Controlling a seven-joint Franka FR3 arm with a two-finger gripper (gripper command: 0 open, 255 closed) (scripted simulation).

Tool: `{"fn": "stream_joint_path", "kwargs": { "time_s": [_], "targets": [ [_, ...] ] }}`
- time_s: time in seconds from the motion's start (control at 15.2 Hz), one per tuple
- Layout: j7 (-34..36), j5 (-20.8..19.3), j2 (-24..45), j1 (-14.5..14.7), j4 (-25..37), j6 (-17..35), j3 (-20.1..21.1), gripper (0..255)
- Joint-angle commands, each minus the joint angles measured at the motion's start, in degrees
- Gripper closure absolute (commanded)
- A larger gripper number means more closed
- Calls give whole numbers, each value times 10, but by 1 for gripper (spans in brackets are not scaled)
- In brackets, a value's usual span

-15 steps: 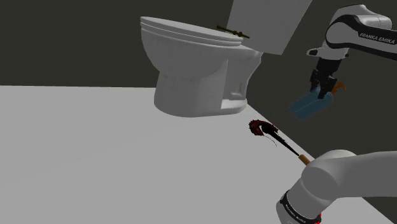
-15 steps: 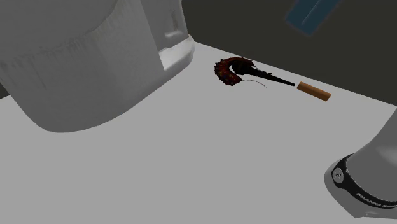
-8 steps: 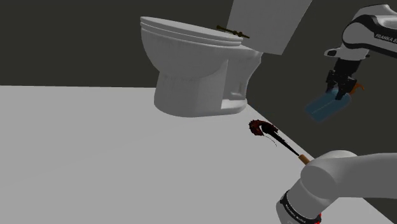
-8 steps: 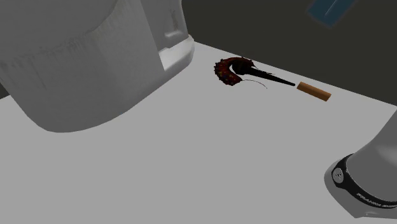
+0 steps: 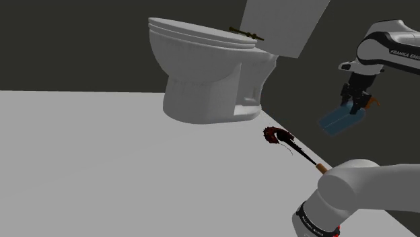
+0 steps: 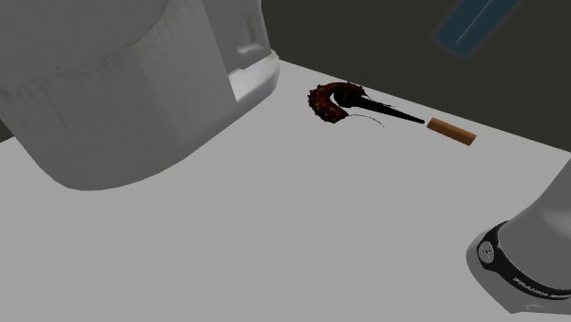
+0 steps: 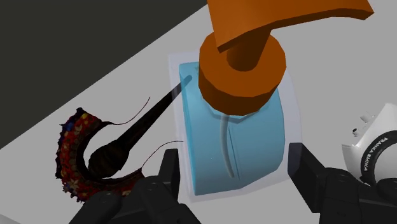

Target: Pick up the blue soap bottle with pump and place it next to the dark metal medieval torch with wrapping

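The blue soap bottle (image 5: 342, 119) with an orange pump (image 7: 254, 51) hangs tilted in the air, and my gripper (image 5: 355, 102) is shut on it. In the wrist view the two black fingers (image 7: 169, 170) clasp the sides of the bottle (image 7: 232, 143). The dark torch (image 5: 279, 138) lies on the white floor below and to the shoulder view's left of the bottle, with its red wrapped head (image 7: 83, 156) pointing toward the toilet and a tan handle end (image 6: 452, 131). The bottle (image 6: 471, 23) also shows at the second exterior view's upper right, above the torch (image 6: 331, 101).
A large white toilet (image 5: 208, 74) stands on the floor just beyond the torch's head, with a small dark object (image 5: 246, 32) on its seat. My own base (image 5: 343, 195) sits close to the torch's handle end. Dark walls rise behind.
The gripper carried the bottle toward the shoulder view's right, then came slightly back and down. The torch has not moved.
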Motion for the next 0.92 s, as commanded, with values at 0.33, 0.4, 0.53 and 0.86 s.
{"fn": "stream_joint_path", "kwargs": {
  "time_s": [0.33,0.4,0.53,0.86],
  "targets": [
    [15,-14,-17,-6,-60,43,-14,255],
    [17,-16,-18,-7,-68,49,-16,255],
    [20,-21,-21,-9,-84,62,-21,255],
    [30,-33,-25,-12,-122,95,-35,255]
  ]
}}
